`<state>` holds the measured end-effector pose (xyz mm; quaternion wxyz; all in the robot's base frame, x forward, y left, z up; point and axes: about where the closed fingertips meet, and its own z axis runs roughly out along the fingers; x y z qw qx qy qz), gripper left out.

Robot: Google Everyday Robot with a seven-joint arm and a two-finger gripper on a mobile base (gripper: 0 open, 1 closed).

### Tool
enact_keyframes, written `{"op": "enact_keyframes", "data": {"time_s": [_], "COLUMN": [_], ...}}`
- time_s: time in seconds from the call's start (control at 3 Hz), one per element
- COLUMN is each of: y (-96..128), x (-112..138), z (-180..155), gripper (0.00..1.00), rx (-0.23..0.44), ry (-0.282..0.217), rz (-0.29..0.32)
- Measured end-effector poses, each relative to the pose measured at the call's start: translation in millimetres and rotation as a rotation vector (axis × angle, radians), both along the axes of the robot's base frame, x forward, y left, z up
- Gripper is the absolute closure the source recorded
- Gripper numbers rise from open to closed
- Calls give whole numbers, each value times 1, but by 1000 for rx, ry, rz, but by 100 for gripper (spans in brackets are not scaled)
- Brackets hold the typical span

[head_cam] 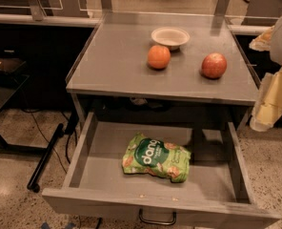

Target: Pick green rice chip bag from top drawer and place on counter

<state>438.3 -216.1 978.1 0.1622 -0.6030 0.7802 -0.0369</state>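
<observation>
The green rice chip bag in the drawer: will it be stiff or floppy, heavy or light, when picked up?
The green rice chip bag looks crinkled and puffy, so probably floppy and light. It lies flat in the top drawer, so it should not roll. The hand is at the right, beside the counter.

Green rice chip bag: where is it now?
Camera view: the green rice chip bag lies in the open top drawer, near its middle; the claw is at the right edge beside the counter.
</observation>
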Motion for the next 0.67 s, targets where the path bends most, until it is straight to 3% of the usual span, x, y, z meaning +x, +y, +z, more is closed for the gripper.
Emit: {"op": "enact_keyframes", "data": {"time_s": [0.33, 0.67], "y": [1, 24], "x": [0, 9], "z": [1, -34], "gripper": [0, 0], "rx": [-2, -26], "ry": [-11, 13], "rz": [0, 6]}}
